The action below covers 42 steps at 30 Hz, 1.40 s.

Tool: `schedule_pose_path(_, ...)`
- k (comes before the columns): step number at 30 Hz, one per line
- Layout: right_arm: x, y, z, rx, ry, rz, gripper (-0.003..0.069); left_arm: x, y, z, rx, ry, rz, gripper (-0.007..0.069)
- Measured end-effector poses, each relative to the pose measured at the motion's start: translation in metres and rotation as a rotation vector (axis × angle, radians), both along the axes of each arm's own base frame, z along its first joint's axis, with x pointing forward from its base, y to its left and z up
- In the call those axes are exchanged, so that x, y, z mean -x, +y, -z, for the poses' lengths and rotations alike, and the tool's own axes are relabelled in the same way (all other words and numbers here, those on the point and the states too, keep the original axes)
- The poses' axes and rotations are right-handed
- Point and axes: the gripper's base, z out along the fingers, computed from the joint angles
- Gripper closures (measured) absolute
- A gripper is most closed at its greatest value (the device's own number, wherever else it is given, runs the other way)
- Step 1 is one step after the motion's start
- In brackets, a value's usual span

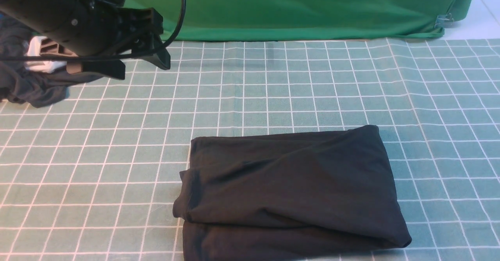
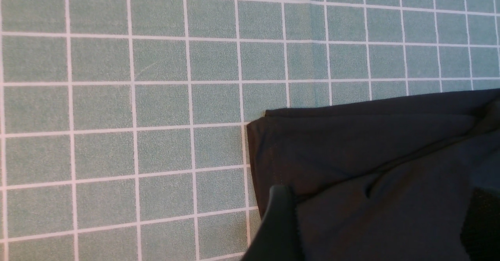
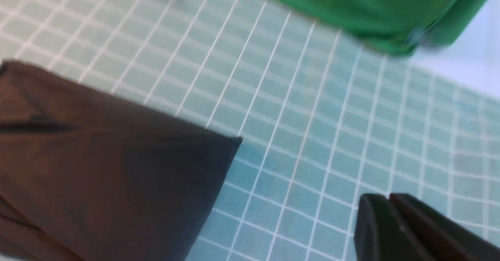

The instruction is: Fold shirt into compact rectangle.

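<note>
A large black jersey shirt [image 1: 289, 190], folded into a rough rectangle, lies at six o'clock on the teal grid-patterned tablecloth [image 1: 273, 89], apparently finished, since the left gripper [image 1: 144, 54] hangs wide open at ten o'clock and the right gripper [image 3: 388, 206] is pinched together, empty.

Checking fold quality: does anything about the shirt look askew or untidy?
Slightly. The shirt is folded, but a lower layer sticks out along its near edge, and its left side bulges unevenly, so it is not a clean rectangle.

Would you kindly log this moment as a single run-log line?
shirt: folded into rectangle on checked cloth | left gripper: open, raised, empty | right gripper: shut, empty, beside shirt
</note>
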Motion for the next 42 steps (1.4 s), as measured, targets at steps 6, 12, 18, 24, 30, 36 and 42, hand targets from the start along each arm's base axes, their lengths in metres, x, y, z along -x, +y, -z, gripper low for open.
schedule_pose_path(6,0.063,-0.024,0.032,-0.077,-0.22,-0.013,0.0636,0.0,0.0,0.0,0.0,0.0,0.0,0.0076)
schedule_pose_path(12,0.059,-0.02,0.098,-0.143,-0.367,-0.037,0.0635,0.0,0.0,0.0,0.0,0.0,0.0,0.0108)
schedule_pose_path(18,0.039,-0.009,0.132,-0.202,-0.428,-0.059,0.0632,0.0,0.0,0.0,-0.001,0.004,0.0,0.0269)
schedule_pose_path(24,0.02,0.0,0.149,-0.233,-0.382,-0.058,0.063,-0.004,0.002,-0.001,-0.034,-0.055,0.012,0.0573)
schedule_pose_path(30,0.009,0.004,0.155,-0.217,-0.331,-0.055,0.0622,-0.008,0.003,-0.004,-0.042,-0.11,0.013,0.0615)
schedule_pose_path(36,0.006,0.005,0.157,-0.211,-0.315,-0.055,0.0613,-0.009,0.003,-0.004,-0.041,-0.121,0.009,0.0613)
schedule_pose_path(42,0.006,0.006,0.157,-0.212,-0.317,-0.055,0.0601,-0.009,0.003,-0.005,-0.046,-0.125,0.016,0.0613)
